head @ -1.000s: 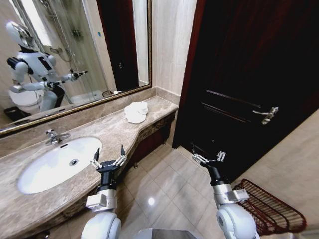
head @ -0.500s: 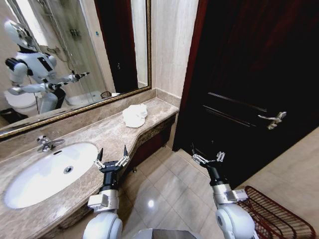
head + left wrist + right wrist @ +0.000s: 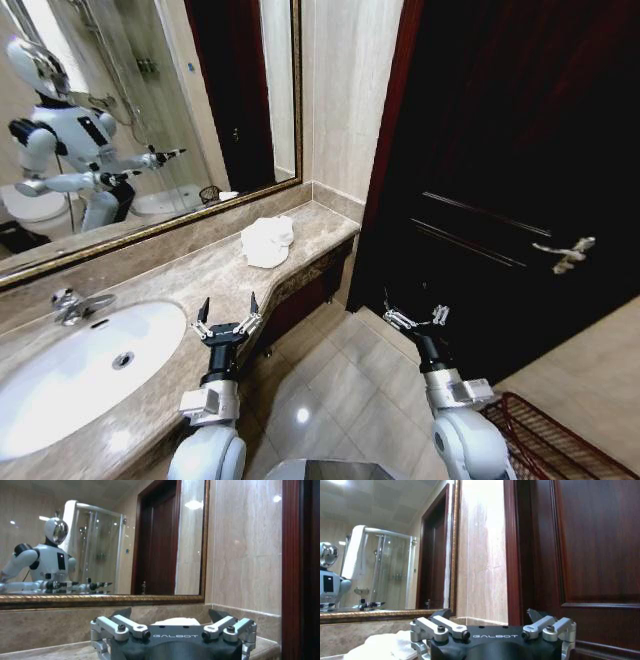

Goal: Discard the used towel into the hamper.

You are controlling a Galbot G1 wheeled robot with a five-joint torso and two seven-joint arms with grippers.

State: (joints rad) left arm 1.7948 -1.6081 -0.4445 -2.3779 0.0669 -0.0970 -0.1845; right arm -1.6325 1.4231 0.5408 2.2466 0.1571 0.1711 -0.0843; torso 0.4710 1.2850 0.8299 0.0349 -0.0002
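A crumpled white towel (image 3: 267, 241) lies on the marble counter (image 3: 200, 275) near its far right end, below the mirror. It also shows past the fingers as a white heap, the towel (image 3: 176, 621) in the left wrist view and the towel (image 3: 385, 646) in the right wrist view. My left gripper (image 3: 227, 312) stands open over the counter's front edge, short of the towel. Off to the right, my right gripper (image 3: 413, 316) hangs open above the floor, in front of the dark door. The reddish-brown wire hamper (image 3: 548, 444) sits on the floor at the lower right, partly cut off.
A white sink (image 3: 70, 375) with a chrome tap (image 3: 70, 303) fills the counter's left part. A large mirror (image 3: 130, 120) backs the counter. A dark wooden door (image 3: 510, 180) with a lever handle (image 3: 565, 253) closes the right side. Tiled floor (image 3: 340, 400) lies between counter and door.
The whole head view has shifted: sink and hamper have slid toward the frame's edges, the door handle to the right. Both grippers keep their pose, open and empty.
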